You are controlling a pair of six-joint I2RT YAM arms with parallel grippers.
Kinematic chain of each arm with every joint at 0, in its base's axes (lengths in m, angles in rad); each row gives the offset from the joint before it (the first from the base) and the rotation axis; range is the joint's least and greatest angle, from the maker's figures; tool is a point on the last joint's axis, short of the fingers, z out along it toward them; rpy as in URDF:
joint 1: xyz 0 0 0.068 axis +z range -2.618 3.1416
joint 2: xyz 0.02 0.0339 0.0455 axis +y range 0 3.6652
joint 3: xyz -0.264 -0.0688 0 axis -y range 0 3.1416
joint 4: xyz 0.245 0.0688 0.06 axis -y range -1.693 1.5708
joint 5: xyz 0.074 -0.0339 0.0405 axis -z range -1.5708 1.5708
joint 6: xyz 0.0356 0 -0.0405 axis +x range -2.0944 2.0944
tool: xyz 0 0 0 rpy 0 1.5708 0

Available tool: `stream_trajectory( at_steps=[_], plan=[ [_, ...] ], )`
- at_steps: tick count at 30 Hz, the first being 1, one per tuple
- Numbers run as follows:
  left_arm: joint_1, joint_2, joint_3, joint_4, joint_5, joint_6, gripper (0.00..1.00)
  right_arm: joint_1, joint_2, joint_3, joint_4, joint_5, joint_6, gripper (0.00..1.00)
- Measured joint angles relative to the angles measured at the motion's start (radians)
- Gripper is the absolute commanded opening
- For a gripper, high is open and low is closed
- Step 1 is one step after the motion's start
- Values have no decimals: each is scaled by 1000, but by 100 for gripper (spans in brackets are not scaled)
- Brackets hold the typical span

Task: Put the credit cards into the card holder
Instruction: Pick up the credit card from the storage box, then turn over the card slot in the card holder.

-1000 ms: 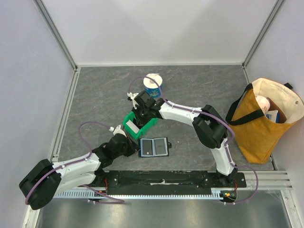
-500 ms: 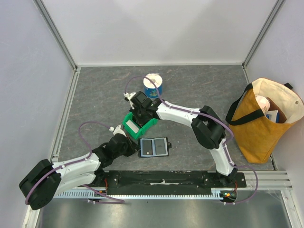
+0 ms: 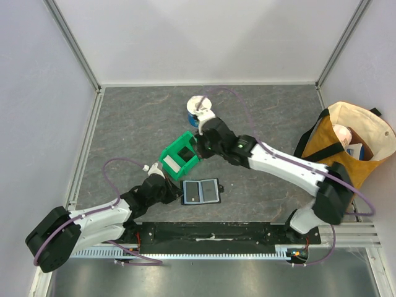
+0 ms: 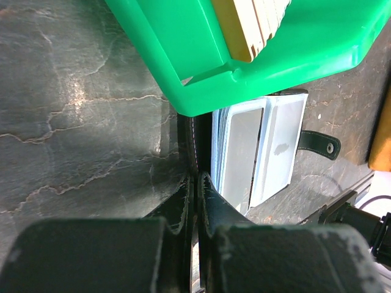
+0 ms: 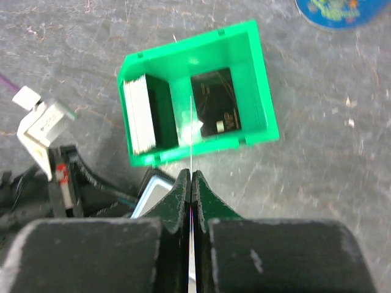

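Evidently the fetching step is in hand: the right gripper point(image 5: 191, 178), at 2 o'clock of the green plastic bin point(image 5: 259, 85), is clenched on a thin pale credit card point(image 5: 190, 137) seen edge-on. A black card point(image 5: 214, 110) lies in the bin. The small black folding card holder point(image 3: 201, 192) lies open at 5 o'clock of the bin, its 9 o'clock edge pinched by the left gripper point(image 4: 197, 183). Next, probably: carry the card toward 6 o'clock, level it, and slide it into a bluish pocket point(image 4: 278, 140).

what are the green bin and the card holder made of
Green bin: looks like moulded plastic, glossy, with highlights on smooth walls. Card holder: black leather or imitation, judging by its stitched edge; its pockets seem to be shiny plastic.
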State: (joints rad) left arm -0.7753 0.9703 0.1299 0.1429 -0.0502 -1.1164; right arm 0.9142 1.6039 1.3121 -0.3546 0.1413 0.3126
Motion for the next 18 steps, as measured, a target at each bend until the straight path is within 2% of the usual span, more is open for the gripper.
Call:
stream_trajectory(
  at_steps=[7, 13, 18],
  plan=[
    [-24, 21, 0, 27, 0, -1, 2, 0, -274, -333, 55, -10, 190, 0],
    [-80, 32, 0, 37, -2, -23, 2, 19, -329, -559, 93, -53, 340, 0],
    [-108, 56, 9, 45, -4, -54, 2, 134, -318, -586, 136, -19, 446, 0]
  ],
)
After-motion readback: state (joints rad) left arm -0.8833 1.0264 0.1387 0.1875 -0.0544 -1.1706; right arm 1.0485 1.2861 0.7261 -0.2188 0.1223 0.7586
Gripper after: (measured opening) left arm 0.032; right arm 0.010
